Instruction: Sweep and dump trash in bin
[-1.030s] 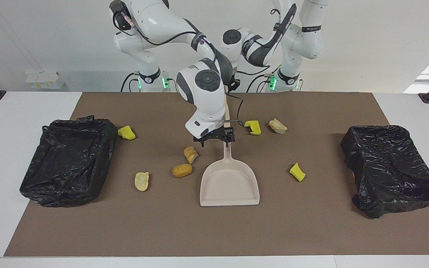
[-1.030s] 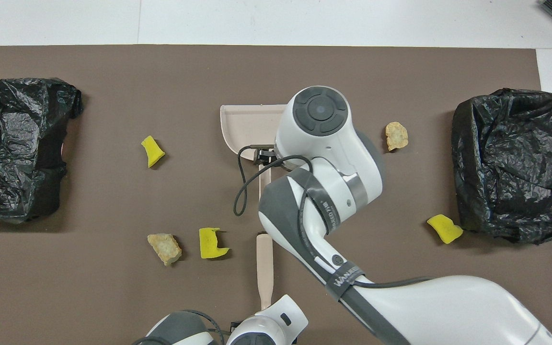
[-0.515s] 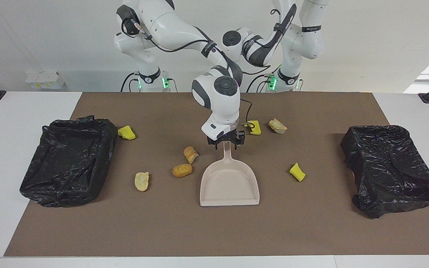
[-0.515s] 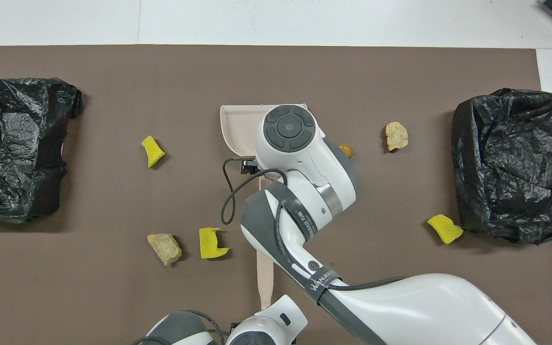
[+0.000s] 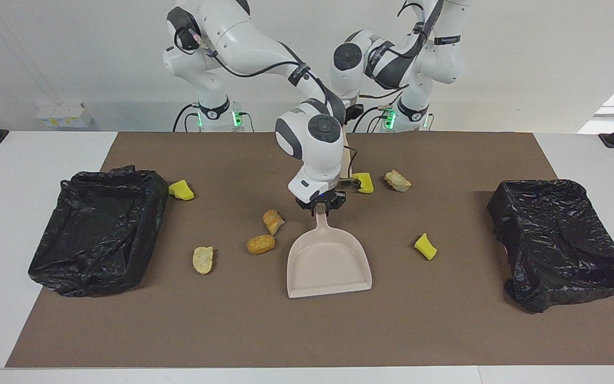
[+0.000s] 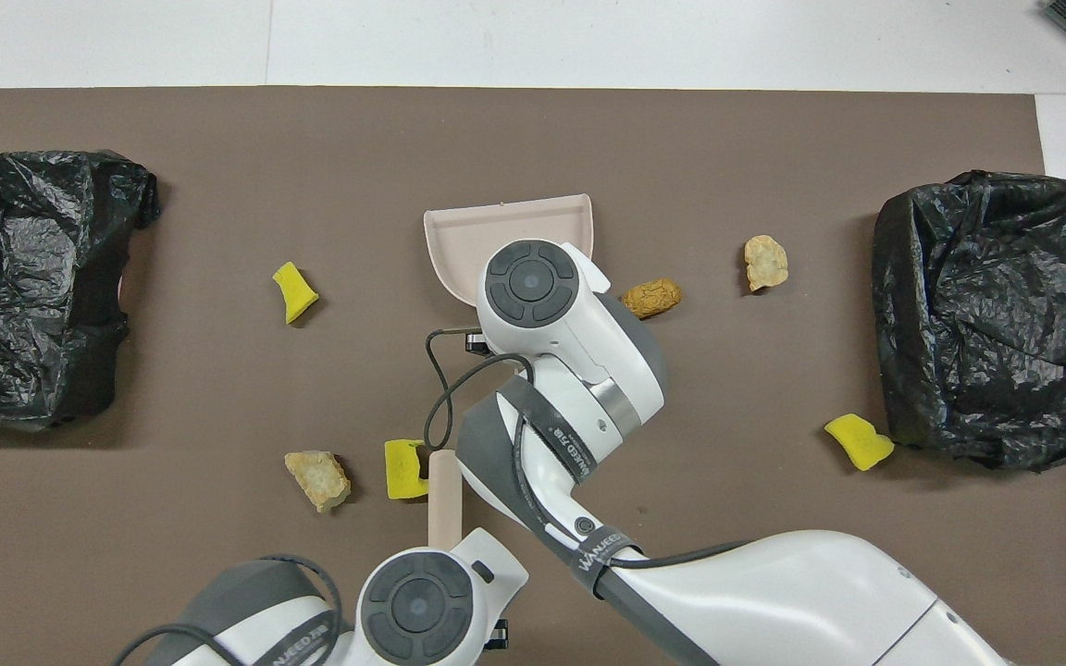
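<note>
A beige dustpan (image 5: 328,261) lies mid-mat, its mouth away from the robots. My right gripper (image 5: 322,207) is closing on its handle; in the overhead view the wrist covers the handle and only the pan (image 6: 468,236) shows. My left gripper (image 5: 352,118) is shut on a beige brush (image 6: 445,499), held over the mat's near edge. Several trash pieces lie scattered: yellow sponge chunks (image 5: 181,190) (image 5: 362,182) (image 5: 425,246) and bread lumps (image 5: 397,181) (image 5: 273,221) (image 5: 260,244) (image 5: 203,259).
Two bins lined with black bags stand on the brown mat, one (image 5: 99,229) at the right arm's end and one (image 5: 560,240) at the left arm's end. The right arm's cable loops beside the dustpan handle.
My right gripper has begun closing on the dustpan handle and the pan has turned slightly. The left arm has risen, carrying the brush toward its own end of the table.
</note>
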Available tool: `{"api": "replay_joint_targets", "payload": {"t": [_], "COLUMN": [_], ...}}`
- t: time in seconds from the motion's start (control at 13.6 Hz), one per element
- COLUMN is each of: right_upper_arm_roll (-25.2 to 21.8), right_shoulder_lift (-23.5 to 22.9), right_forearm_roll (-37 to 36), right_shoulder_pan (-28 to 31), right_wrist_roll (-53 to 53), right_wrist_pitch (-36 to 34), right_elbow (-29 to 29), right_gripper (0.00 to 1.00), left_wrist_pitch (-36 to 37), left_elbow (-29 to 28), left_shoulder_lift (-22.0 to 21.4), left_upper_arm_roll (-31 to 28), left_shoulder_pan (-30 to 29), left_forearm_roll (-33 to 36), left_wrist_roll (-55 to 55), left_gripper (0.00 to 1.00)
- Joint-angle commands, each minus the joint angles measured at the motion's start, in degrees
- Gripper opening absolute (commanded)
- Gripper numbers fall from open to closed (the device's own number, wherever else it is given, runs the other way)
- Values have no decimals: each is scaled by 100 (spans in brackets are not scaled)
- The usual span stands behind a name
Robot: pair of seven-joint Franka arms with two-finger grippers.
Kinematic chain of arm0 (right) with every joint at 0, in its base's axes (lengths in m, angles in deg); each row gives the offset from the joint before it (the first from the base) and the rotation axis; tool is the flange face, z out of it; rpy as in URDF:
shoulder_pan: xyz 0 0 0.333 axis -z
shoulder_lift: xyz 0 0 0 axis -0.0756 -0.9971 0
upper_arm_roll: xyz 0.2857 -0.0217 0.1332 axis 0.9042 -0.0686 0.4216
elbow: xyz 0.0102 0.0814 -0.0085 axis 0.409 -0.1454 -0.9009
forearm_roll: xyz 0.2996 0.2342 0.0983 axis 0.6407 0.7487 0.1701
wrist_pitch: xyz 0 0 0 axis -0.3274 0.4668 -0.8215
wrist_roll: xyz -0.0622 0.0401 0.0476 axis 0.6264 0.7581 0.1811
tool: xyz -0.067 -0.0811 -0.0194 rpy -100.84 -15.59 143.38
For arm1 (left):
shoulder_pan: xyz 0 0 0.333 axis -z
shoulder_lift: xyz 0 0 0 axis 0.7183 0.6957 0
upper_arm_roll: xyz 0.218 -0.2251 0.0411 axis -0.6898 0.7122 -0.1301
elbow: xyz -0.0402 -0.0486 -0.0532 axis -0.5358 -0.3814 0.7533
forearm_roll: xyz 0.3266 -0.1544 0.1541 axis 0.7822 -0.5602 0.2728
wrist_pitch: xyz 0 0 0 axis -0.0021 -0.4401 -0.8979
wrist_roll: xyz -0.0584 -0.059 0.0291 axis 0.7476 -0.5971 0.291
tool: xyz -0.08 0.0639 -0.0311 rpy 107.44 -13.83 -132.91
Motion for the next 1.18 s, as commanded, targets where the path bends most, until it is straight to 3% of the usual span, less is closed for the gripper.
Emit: {"api": "replay_joint_targets", "payload": {"t": [0.0,0.37,0.74,0.88,1.1], "right_upper_arm_roll": [19,63,63,54,37], "right_shoulder_lift": [173,621,1130,1324,1413], "right_forearm_roll": [-75,30,356,356,242], "right_shoulder_pan": [38,134,783,1039,1224], "right_wrist_roll": [54,701,3362,4679,6238], "right_wrist_pitch": [45,-156,-1350,-1808,-2256], "right_elbow": [-146,-207,-207,-207,-234], "right_gripper": [0,0,0,0,0], "left_wrist_pitch": [479,893,736,184,-370], "left_elbow": [-35,-228,-728,-1202,-1239], "left_shoulder_lift": [-555,-652,-715,-731,-618], "left_upper_arm_roll": [50,58,67,76,93], "left_shoulder_pan": [-449,-1406,-2015,-2024,-1954], "left_forearm_roll": [301,434,496,496,452], "left_wrist_roll": [36,211,1300,1442,1399], "left_gripper": [0,0,0,0,0]}}
